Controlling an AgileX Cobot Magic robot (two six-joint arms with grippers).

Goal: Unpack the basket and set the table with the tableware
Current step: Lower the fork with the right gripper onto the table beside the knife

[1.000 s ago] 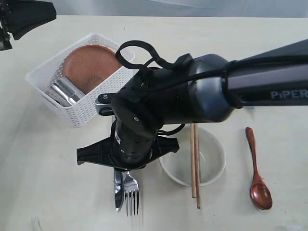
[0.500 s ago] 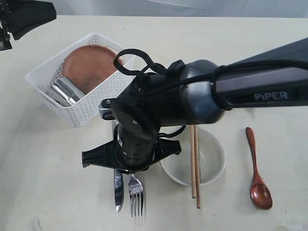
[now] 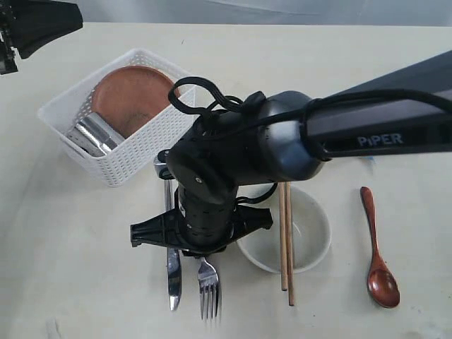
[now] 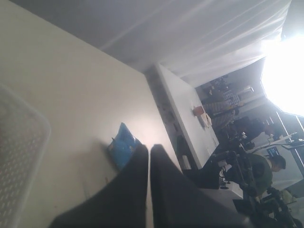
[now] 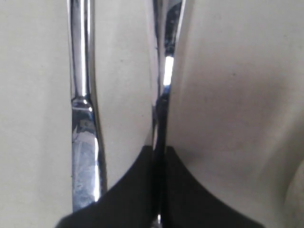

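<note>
My right gripper (image 5: pixel 159 148) points down at the table (image 3: pixel 70 268) and is shut on the handle of the steel fork (image 5: pixel 165 80). The fork's tines (image 3: pixel 209 293) stick out below the wrist, beside the steel knife (image 3: pixel 173 277) lying flat. Whether the fork touches the table I cannot tell. The white basket (image 3: pixel 145 152) at the back left holds the brown plate (image 3: pixel 131 95) and the steel cup (image 3: pixel 95 134). Two chopsticks (image 3: pixel 285 240) lie across the off-white bowl (image 3: pixel 314 236). The wooden spoon (image 3: pixel 378 251) lies to the right. My left gripper (image 4: pixel 148 148) is shut and empty, up beyond the basket.
The right arm (image 3: pixel 282 145) reaches in from the right and hides the table's middle. A blue snack packet (image 4: pixel 123 145) lies on the table, seen past the left fingers. The basket's corner (image 4: pixel 19 161) shows in the left wrist view.
The right gripper has slid the fork to the right and a little toward the front, away from the knife. The left arm has not moved.
</note>
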